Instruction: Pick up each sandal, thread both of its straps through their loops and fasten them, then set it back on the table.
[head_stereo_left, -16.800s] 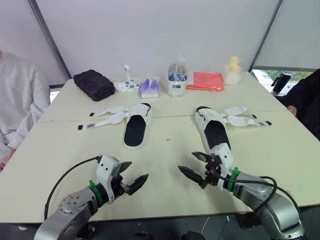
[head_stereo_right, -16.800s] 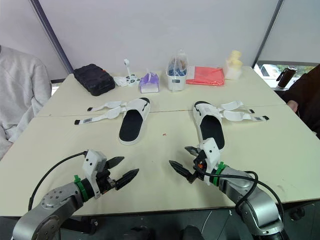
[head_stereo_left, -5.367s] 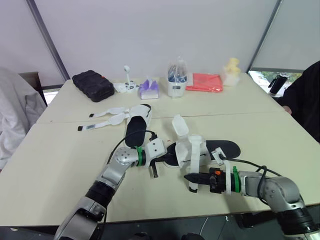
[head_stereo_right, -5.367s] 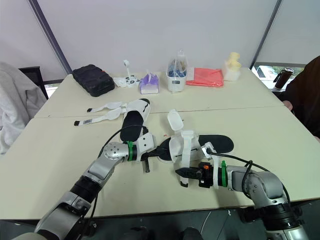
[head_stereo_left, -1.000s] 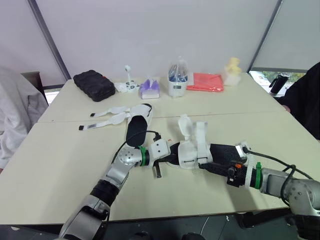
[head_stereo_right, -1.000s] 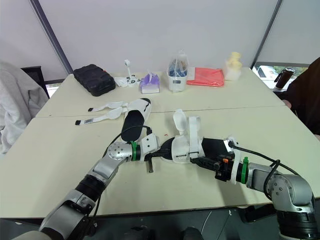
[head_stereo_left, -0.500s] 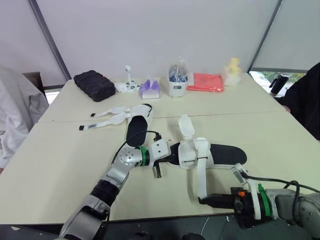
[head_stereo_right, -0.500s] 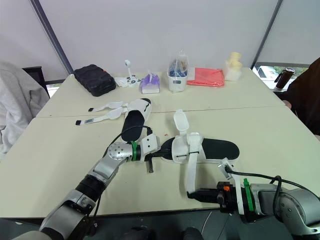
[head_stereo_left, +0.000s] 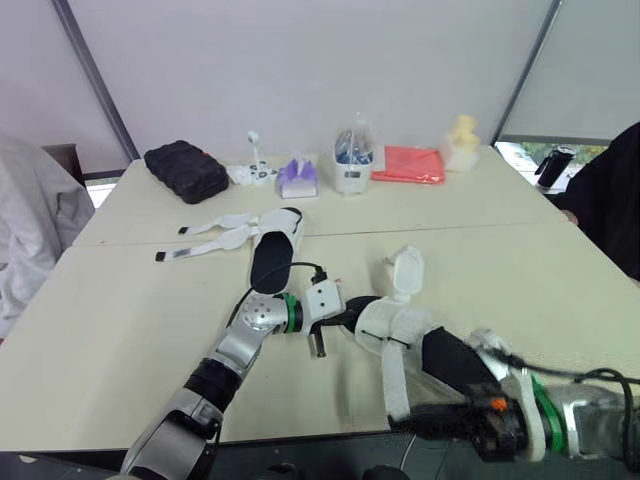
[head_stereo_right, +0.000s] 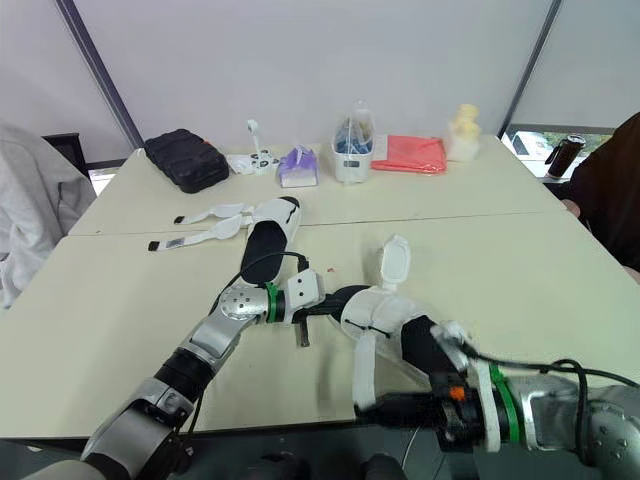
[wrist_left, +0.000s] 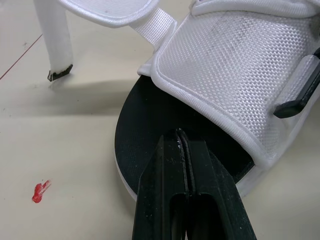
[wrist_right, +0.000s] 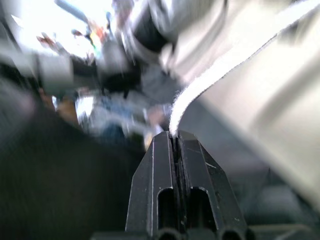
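Observation:
One white sandal with a black sole (head_stereo_left: 405, 330) lies slightly lifted and turned at the table's near middle. My left gripper (head_stereo_left: 345, 312) is shut on nothing, its tips resting on top of the sole at one end, next to the white mesh upper (wrist_left: 240, 65). My right gripper (head_stereo_left: 397, 422) is at the table's front edge, shut on the tip of a long white strap (head_stereo_left: 390, 375) that runs down from the upper; the strap end (wrist_right: 175, 117) sits between its fingers. A second flap (head_stereo_left: 404, 271) stands up. The other sandal (head_stereo_left: 272, 258) lies flat further back, its two straps (head_stereo_left: 215, 235) spread to the left.
Along the far edge stand a black case (head_stereo_left: 187, 168), a small white gadget (head_stereo_left: 255, 170), a purple tissue pack (head_stereo_left: 297, 176), a clear container (head_stereo_left: 353, 158), a red cloth (head_stereo_left: 410, 163) and a yellow item (head_stereo_left: 462, 130). A person's sleeve (head_stereo_left: 30, 230) is left; another person (head_stereo_left: 605, 190) sits right.
The held sandal has swung round, its far end now pointing toward my right arm, and its upright flap has shifted right. Both grippers, open at first, are now shut.

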